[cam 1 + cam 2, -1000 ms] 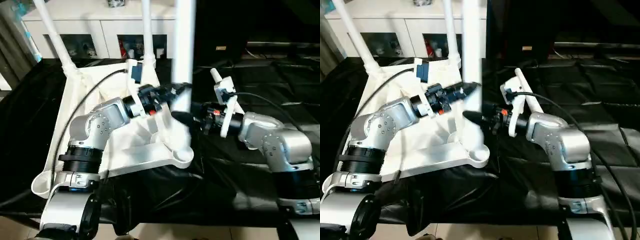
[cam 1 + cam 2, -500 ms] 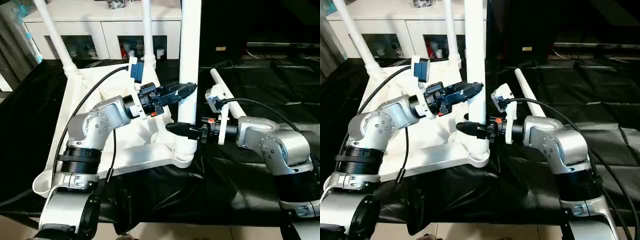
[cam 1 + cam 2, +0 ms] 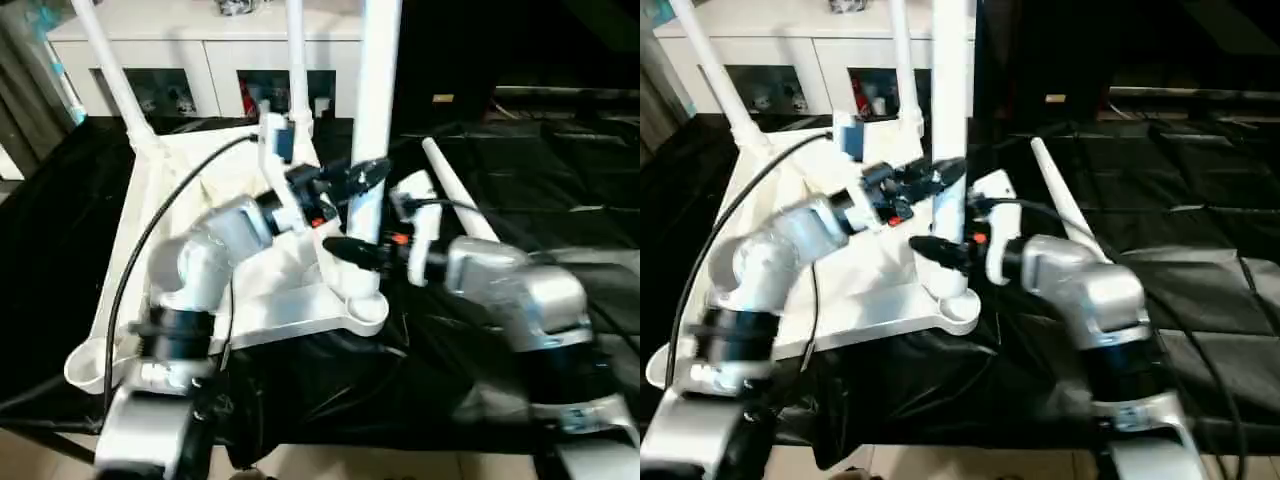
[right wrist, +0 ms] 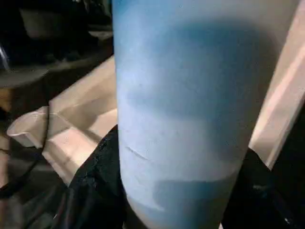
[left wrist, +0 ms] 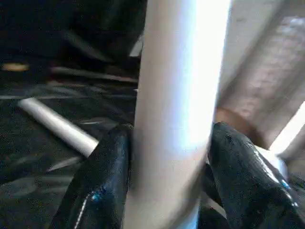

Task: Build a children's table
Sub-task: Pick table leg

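Both pincers on one upright leg at the near-right corner socket of the inverted table top.

The table top (image 3: 160, 260) lies underside up on the black-draped surface (image 3: 560, 170). The upright leg (image 3: 372, 110) stands at the near-right corner socket (image 3: 362, 300). The left pincer (image 3: 362, 178) grasps this leg, a black finger (image 5: 102, 176) against each side. The right pincer (image 3: 345, 248) sits lower on the same leg, its fingers (image 4: 97, 181) flanking it closely; contact cannot be told. Two further legs (image 3: 110, 75) stand in the far sockets. A fourth leg (image 3: 458, 200) lies loose on the cloth beside the right arm. A white cabinet (image 3: 180, 50) stands behind.
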